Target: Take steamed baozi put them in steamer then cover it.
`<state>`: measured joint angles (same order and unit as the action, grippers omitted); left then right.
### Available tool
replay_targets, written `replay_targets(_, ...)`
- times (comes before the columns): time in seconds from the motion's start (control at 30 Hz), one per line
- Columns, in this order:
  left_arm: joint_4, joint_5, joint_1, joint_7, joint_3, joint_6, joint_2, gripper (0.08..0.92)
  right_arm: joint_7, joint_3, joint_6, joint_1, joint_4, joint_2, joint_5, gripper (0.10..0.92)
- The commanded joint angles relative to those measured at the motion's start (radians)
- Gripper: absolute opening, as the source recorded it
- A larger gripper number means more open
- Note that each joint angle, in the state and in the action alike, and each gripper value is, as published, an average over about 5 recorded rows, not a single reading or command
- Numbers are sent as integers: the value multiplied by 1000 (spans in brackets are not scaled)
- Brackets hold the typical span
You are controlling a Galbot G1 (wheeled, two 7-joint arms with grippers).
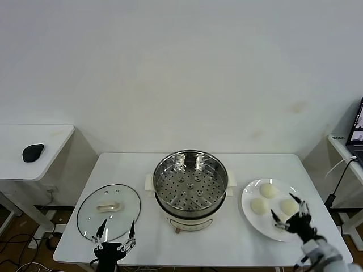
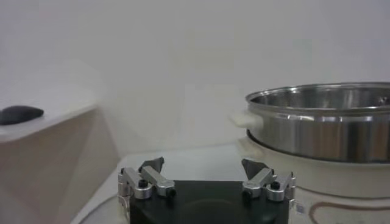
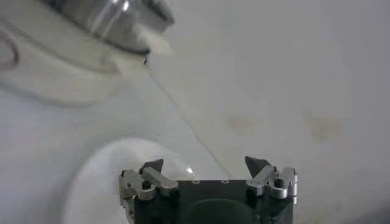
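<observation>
At about eight o'clock on the white table [image 1: 238,238] the cover [image 1: 109,207] is lying flat, handle up, and the left gripper [image 1: 115,233] is hovering at its near edge with jaws spread wide and nothing between them (it is waiting, by the look of it). At the centre the steamer [image 1: 191,182] is sitting open, its perforated tray bare. Over at four o'clock the white plate [image 1: 250,215] is holding the steamed baozi [image 1: 267,190]; three are showing plainly, and a fourth may be hiding under the right gripper [image 1: 286,211], which is poised just above them, fingers wide apart and gripping nothing. The loading step is only beginning: next the right gripper needs lowering around one bun, closing gently, then carrying it toward nine o'clock into the steamer.
</observation>
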<state>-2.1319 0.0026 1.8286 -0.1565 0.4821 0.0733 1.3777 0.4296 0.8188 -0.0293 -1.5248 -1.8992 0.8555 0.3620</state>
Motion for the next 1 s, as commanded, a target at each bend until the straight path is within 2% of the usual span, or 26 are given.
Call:
replay_targets(0.03,-1,38,-16,-1,12,-9,-2,823,342,-34,-44,218,162,-355,25,823)
replay_targets(0.17,-2,46,-13,1,19,-5,-1,823,466,-217,-33,388,277,-445,-35,823)
replay_targets(0.33,-5,54,-11,2,29,-4,-2,823,530,-601,-19,753,448,-468,-100,823)
replay_targets(0.63,0,69,-20,0,31,-3,8,823,618,-1170,46,1258,731,-347,-113,823)
replay_targets(1.0,2,83,-24,-5,42,-4,15,823,626,-1408,43,1429,901,-162,-102,823)
